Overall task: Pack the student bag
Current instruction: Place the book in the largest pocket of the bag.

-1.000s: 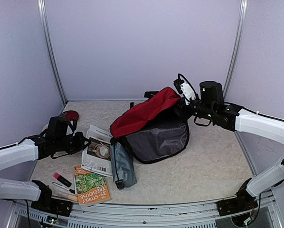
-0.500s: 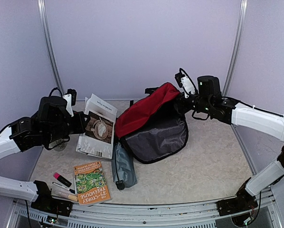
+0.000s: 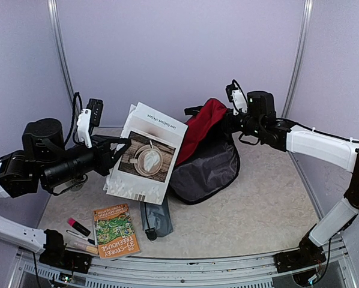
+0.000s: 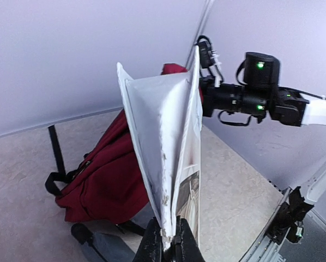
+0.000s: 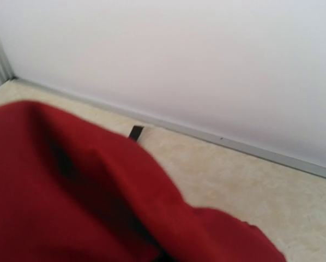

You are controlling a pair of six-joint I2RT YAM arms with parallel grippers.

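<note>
The student bag [image 3: 205, 127] is a dark red backpack lying at the table's middle back, its grey lining [image 3: 206, 169] showing at the open mouth. My right gripper [image 3: 227, 123] is shut on the bag's top edge and holds the red flap up. In the right wrist view red fabric [image 5: 70, 191] fills the lower frame and hides the fingers. My left gripper [image 3: 116, 155] is shut on the edge of a white magazine [image 3: 147, 159] with a coffee-cup cover, held upright in the air left of the bag. In the left wrist view the magazine [image 4: 168, 136] rises from my gripper [image 4: 171, 243], with the bag [image 4: 106, 174] behind it.
A folded grey umbrella lies in front of the bag. An orange and green book [image 3: 115, 231], a pink highlighter [image 3: 78, 227] and pens [image 3: 83, 245] lie at the near left. Purple walls close the back and sides.
My left arm has lifted the magazine off the table and carried it up and right toward the bag. My right gripper has raised the red flap higher and steeper.
</note>
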